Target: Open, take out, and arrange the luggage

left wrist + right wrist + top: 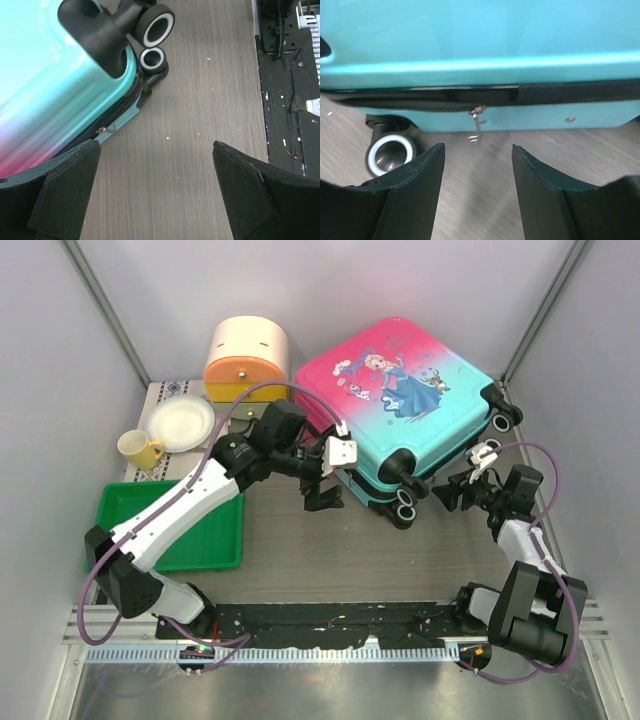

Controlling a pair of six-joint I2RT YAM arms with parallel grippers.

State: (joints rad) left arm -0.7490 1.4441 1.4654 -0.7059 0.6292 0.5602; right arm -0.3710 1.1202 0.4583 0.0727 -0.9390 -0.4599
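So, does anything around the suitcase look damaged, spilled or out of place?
Nothing looks spilled or broken. The luggage lies flat at an angle, not upright. In the right wrist view its zip seems slightly parted to the left of the pull, though this is hard to confirm.

Left gripper (155,150) agape — right gripper (477,149) parted, empty

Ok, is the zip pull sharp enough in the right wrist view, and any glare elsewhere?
Right wrist: the zip pull is smeared, with a ghost streak below it; left wrist: the luggage shell washes out pale at the left edge, wheels crisp; top external: even light, soft shadows.
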